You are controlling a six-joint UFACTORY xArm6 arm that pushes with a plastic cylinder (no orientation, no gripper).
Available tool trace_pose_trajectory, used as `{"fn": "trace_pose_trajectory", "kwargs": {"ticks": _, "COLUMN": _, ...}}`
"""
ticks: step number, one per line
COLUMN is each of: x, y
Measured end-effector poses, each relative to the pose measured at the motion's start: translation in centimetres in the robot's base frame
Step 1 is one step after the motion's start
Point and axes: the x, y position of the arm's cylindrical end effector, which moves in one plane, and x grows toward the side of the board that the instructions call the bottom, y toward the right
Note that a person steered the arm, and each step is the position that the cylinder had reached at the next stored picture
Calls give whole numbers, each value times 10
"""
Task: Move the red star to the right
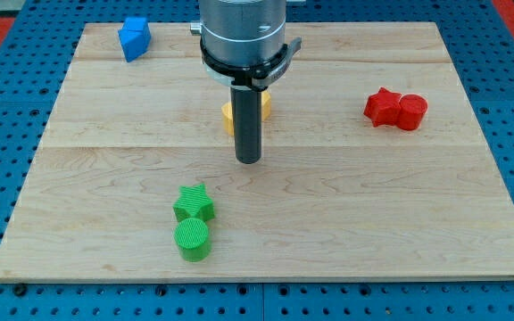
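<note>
Pale wooden desk (400, 223) on a blue perforated base. No claw on this arm, so nothing to report as apart or together; only a straight dark rod.

My tip (249, 161) stood near mid-desk, just below a yellow-orange plastic block (228, 116) that the rod largely hid; shape not readable, possibly a round piece.

The red plastic star (380, 106) lay toward the view's right, in the upper half, touching a red plastic cylinder (412, 111) on its right side. Tip well apart from both, to their left and somewhat lower.

Risks, as judged: the cylinder sat directly in the star's path, so a rightward push would likely drive both together, or the star might pivot off it and skid up or down. An off-centre contact on a star point would spin it rather than slide it.

Room: moderate bare desk remained between the red pair and the right edge; an overlong push could take the cylinder off first.

Elsewhere: green plastic star (194, 204) touching a green plastic cylinder (192, 239) near the bottom, blue plastic block (134, 38) at upper left. Neither in the way.
</note>
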Motion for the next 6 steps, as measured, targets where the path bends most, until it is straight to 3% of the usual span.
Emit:
{"fn": "trace_pose_trajectory", "kwargs": {"ticks": 1, "x": 0, "y": 0}}
{"fn": "trace_pose_trajectory", "kwargs": {"ticks": 4, "x": -4, "y": 74}}
{"fn": "trace_pose_trajectory", "kwargs": {"ticks": 6, "x": -55, "y": 186}}
